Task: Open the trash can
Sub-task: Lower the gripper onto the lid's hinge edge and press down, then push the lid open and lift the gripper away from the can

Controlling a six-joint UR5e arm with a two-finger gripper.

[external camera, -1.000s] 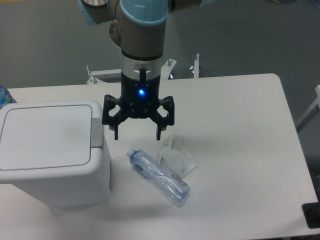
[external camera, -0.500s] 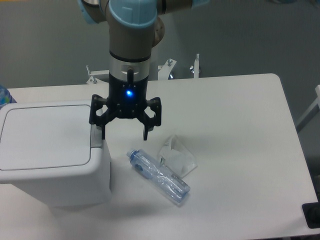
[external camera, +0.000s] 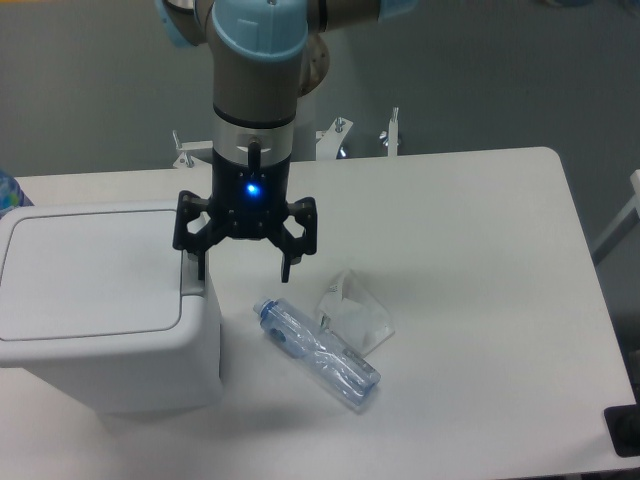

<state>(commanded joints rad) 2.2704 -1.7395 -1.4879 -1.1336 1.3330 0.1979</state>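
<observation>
The approach step is judged in hand: the gripper (external camera: 244, 268), spread wide and empty, is poised over the trash can (external camera: 105, 305)'s grey button strip (external camera: 193, 278), where a downward press is called for next.

The left part of the tabletop (external camera: 470, 250) was taken up by the trash can (external camera: 100, 300), its lid shut. The end effector (external camera: 243, 268) was held with fingers spread above the can's right edge, one fingertip (external camera: 201, 272) over the grey button strip (external camera: 193, 272). Just right of the can, passage was blocked by a clear bottle (external camera: 318, 352) lying flat and a crumpled plastic wrapper (external camera: 355, 312) touching it. Bare surface was seen to the right.
</observation>
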